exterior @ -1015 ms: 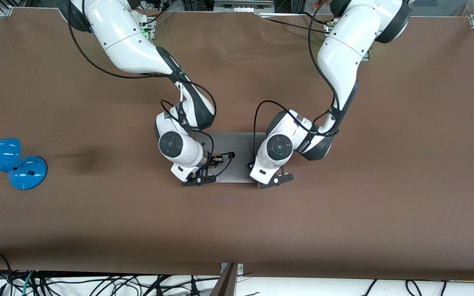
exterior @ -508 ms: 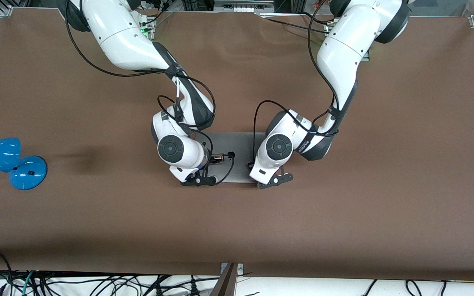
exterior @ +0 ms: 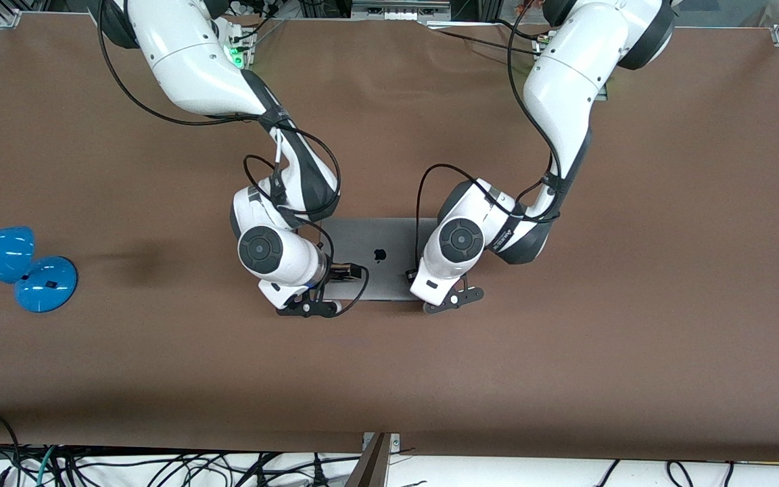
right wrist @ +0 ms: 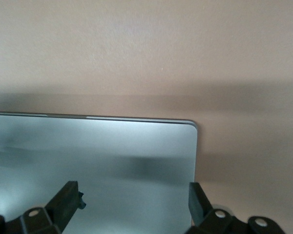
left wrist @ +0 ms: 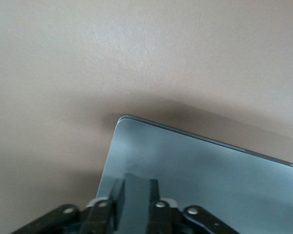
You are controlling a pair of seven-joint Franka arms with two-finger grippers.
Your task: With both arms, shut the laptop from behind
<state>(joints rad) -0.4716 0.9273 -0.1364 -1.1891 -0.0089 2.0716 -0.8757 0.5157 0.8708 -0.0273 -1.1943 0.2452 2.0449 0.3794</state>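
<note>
**Laptop lid down, both grippers at its near edge**

Seen from the front view, the laptop (exterior: pixel 379 257) lies shut and flat in the middle of the table (exterior: pixel 565 352), its dark logo facing up between the two wrists. The left gripper (exterior: pixel 454 299) sits at the laptop's edge nearest the front camera, at the corner toward the left arm's end of the table. The right gripper (exterior: pixel 307 308) sits at the same edge, at the corner toward the right arm's end. Both wrists cover the laptop's two ends, so only its middle strip shows. From this height the fingers of either gripper are hard to make out. A blue lamp (exterior: pixel 14 267) stands well apart, at the right arm's end of the table, partly cut off by the picture's edge. Cables (exterior: pixel 92 467) lie along the table's near rim.

Next, the left wrist view: the left gripper (left wrist: pixel 135 195) is low over the laptop's (left wrist: pixel 210 180) lid, near a rounded corner. Its two fingers (left wrist: pixel 118 197) stand close together with a narrow gap, holding nothing. Whether they touch the lid cannot be told. Bare table (left wrist: pixel 136 58) fills the rest.

Last, the right wrist view: the right gripper (right wrist: pixel 134 202) has its fingers (right wrist: pixel 68 200) spread wide, one over the lid and the other just past the laptop's (right wrist: pixel 97 156) side edge. It holds nothing. The fingers' bases are cut off at the picture's edge.
</note>
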